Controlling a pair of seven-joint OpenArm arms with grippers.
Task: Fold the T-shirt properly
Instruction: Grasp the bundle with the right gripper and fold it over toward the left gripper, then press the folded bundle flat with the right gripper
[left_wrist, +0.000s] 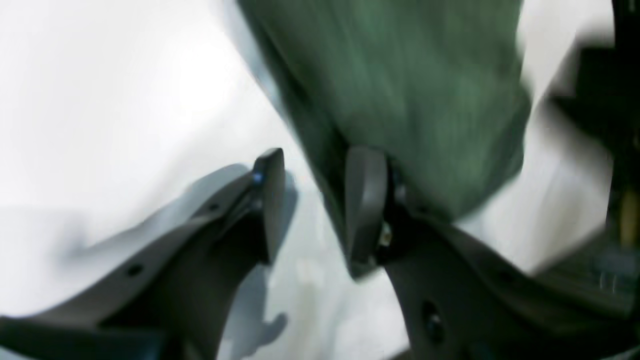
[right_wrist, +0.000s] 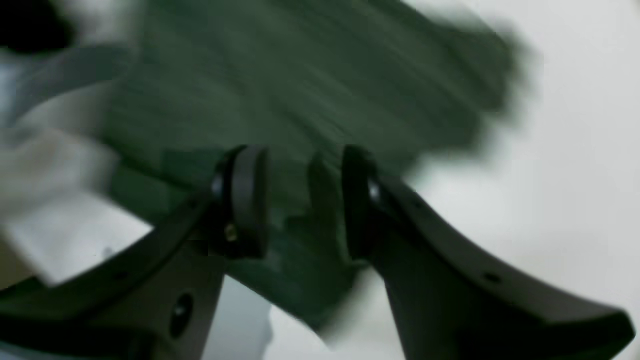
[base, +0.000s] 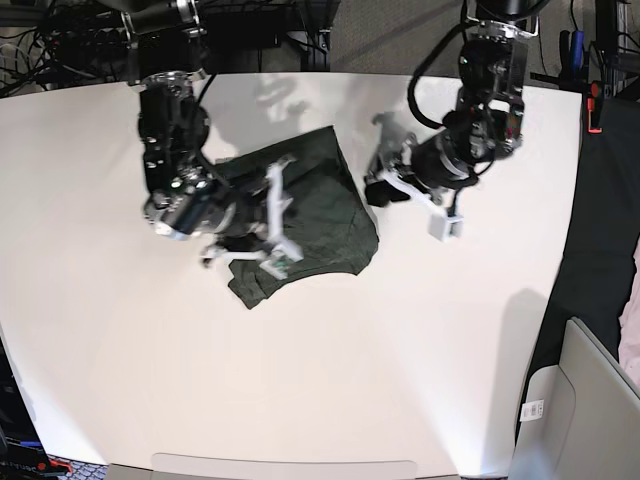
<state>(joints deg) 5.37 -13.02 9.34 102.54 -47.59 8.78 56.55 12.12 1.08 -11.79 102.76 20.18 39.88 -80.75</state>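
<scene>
Both grippers stand open, holding nothing. Right gripper (base: 275, 215) hovers over the shirt (base: 330, 215), apparently after a fold; left gripper (base: 405, 175) hangs just beside the shirt's edge, over bare table (base: 100, 350). Shirt lies folded mid-table, its long axis seemingly running diagonally across the base view.

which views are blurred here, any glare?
Left wrist: heavy motion blur, the T-shirt smeared, white table blown out. Right wrist: also streaked; fabric edges soft, the right gripper sharper than the cloth. Base: grippers motion-blurred, arm shadows on the table top, mild glare along the near edge.
</scene>
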